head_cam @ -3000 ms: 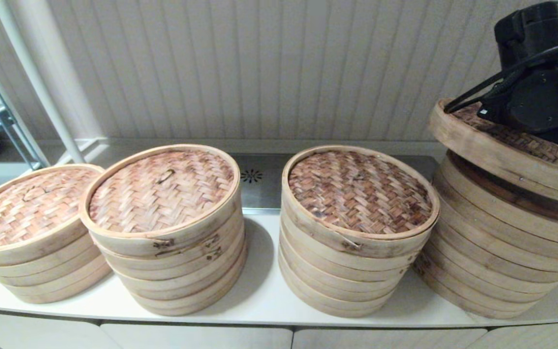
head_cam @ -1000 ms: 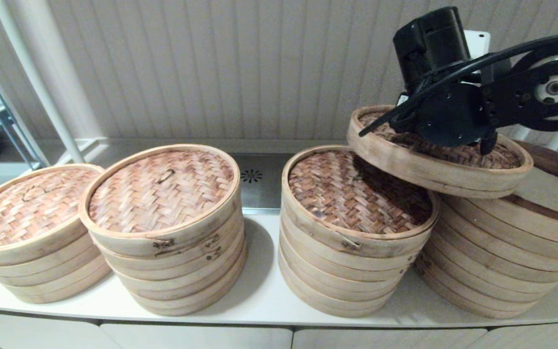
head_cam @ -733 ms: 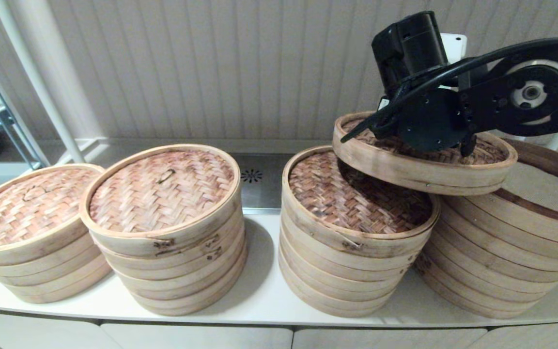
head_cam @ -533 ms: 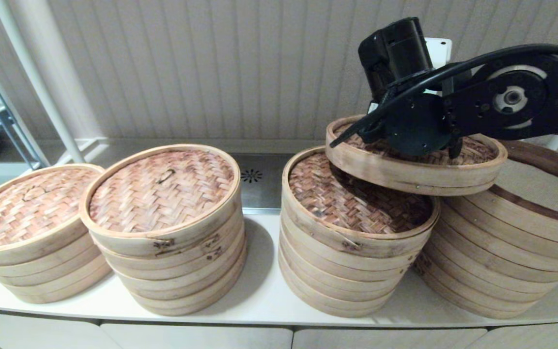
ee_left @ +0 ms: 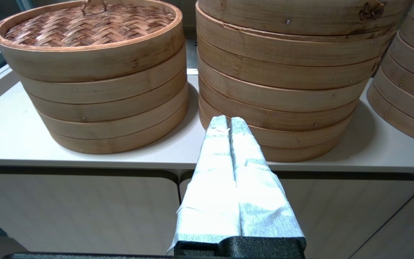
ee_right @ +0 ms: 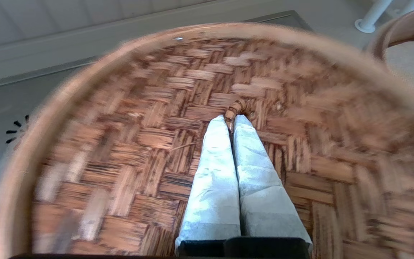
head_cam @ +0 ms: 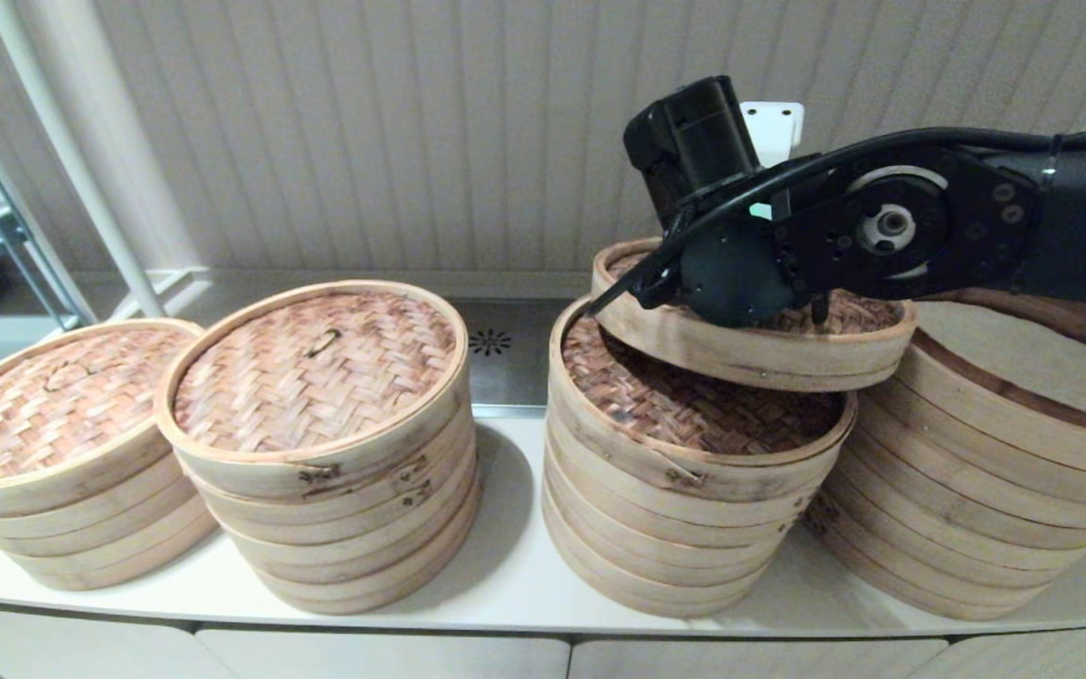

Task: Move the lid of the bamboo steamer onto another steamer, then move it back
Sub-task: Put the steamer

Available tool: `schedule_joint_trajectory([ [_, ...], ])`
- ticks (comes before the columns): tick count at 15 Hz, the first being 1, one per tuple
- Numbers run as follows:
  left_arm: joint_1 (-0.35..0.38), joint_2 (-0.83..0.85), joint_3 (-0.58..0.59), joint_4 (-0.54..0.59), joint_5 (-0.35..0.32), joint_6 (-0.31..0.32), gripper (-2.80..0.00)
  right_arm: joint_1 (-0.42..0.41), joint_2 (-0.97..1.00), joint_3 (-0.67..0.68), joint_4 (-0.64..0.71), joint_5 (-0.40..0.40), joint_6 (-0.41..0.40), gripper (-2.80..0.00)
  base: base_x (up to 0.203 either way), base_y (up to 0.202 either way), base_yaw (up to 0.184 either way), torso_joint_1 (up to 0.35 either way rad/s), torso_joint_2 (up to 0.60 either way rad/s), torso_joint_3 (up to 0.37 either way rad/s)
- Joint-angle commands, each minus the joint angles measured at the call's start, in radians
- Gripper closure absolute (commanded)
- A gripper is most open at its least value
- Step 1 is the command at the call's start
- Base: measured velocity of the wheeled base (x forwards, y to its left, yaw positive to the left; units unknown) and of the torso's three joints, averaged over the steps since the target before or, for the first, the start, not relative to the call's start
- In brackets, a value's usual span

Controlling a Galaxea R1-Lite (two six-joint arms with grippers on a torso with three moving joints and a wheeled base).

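The right hand (ee_right: 233,120) is pinching shut on the small handle loop (ee_right: 236,108) of the bamboo steamer lid (head_cam: 750,344), which is hanging tilted, partly over the third steamer stack (head_cam: 694,471) and overlapping the open fourth stack (head_cam: 995,453). The left hand (ee_left: 228,124), closed and empty, is sitting parked before the counter (ee_left: 9,133).

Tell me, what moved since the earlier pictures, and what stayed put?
The right gripper, shut on the lid by its handle loop, carried it leftward off the rightmost steamer, partly over the neighbouring stack. The other steamers and the left gripper stayed put.
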Motion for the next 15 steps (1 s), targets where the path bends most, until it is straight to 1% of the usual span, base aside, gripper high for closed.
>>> schedule_joint_trajectory([
  [1,0.000,-0.001,0.032,-0.001,0.000,0.000,0.00,0.004,0.011,-0.008,0.003,-0.006,0.003,0.00,0.000,0.000,0.000,0.000,0.00,0.000],
  [7,0.000,-0.001,0.032,0.000,0.000,0.000,0.00,0.056,0.028,-0.013,0.003,-0.026,-0.012,0.00,0.000,0.000,0.000,0.000,0.00,0.000],
  [15,0.000,0.000,0.032,0.000,0.000,-0.001,0.00,0.079,0.059,-0.010,0.002,-0.032,-0.012,0.00,0.000,0.000,0.000,0.000,0.00,0.000],
])
